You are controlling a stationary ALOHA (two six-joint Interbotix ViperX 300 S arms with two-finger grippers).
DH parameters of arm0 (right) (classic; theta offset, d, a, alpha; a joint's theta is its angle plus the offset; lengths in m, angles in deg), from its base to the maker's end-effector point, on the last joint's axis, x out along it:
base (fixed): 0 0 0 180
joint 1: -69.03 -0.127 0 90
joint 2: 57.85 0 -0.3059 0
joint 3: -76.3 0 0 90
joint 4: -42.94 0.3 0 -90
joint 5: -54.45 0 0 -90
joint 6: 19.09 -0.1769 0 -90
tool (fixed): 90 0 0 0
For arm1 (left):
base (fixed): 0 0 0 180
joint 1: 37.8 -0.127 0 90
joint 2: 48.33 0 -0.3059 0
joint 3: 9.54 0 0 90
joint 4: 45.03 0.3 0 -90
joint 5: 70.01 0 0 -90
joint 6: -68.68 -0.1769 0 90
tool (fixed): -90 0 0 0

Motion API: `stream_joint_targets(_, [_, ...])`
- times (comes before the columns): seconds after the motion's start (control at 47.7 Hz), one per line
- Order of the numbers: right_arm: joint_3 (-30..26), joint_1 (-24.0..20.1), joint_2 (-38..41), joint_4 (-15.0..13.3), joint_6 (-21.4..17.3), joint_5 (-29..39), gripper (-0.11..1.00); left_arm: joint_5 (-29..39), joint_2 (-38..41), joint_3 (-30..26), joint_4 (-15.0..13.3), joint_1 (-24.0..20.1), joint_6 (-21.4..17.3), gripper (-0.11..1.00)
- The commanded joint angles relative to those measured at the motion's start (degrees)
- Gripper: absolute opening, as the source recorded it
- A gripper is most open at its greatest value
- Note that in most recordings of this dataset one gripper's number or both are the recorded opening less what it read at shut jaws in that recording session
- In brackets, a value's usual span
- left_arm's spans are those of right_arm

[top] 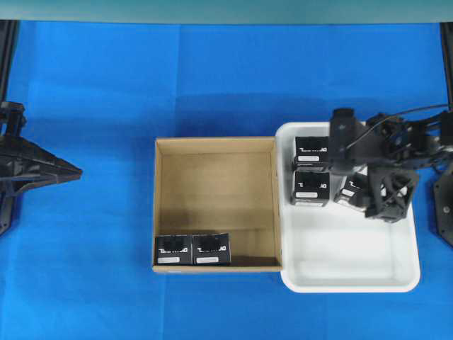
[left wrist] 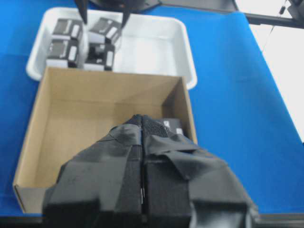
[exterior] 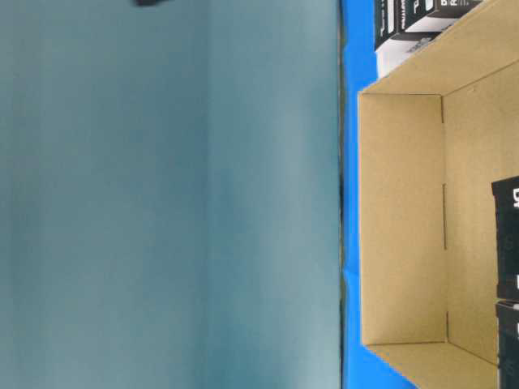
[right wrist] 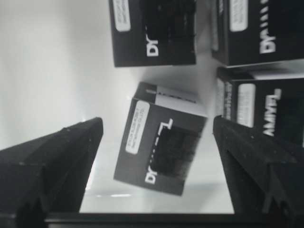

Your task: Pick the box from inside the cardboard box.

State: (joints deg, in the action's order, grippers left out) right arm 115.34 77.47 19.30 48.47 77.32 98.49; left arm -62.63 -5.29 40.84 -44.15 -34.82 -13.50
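1. Corrugated brown board forms the cardboard box [top: 216, 204], which I see from overhead as square and shallow with low walls, lying on a blue table cover [top: 92, 92].
2. Two black cuboid cartons with white lettering and white label strips stand side by side in its near left corner; I take the left one as the box [top: 173, 250], its neighbour [top: 211, 249] touching it.
3. White rounded plastic tray [top: 354, 273] lies just right of the cardboard box; four more black cartons [top: 311, 170] crowd its far end.
4. My right gripper [right wrist: 154, 156] hangs spread wide over a tilted carton [right wrist: 159, 142] in the tray, pads apart from it.
5. My left gripper [left wrist: 142, 142] is pressed together, empty, at far left.
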Motion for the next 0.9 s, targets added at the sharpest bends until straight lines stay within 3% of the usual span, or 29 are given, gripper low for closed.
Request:
stream_joint_targets(0.0, [-2.11, 0.62, -2.72, -0.09, -0.09, 1.67, 0.94, -0.26, 0.35, -1.32, 0.09, 0.00, 0.09, -0.07])
stream_joint_targets(0.44, [-2.64, 2.29, -19.69, -0.09, -0.09, 3.96, 0.94, -0.26, 0.18, -1.32, 0.00, 0.00, 0.09, -0.07])
stream_joint_targets(0.88, [-1.93, 2.29, -23.20, -0.09, -0.09, 6.33, 0.94, -0.26, 0.35, -1.23, 0.09, 0.00, 0.00, -0.07])
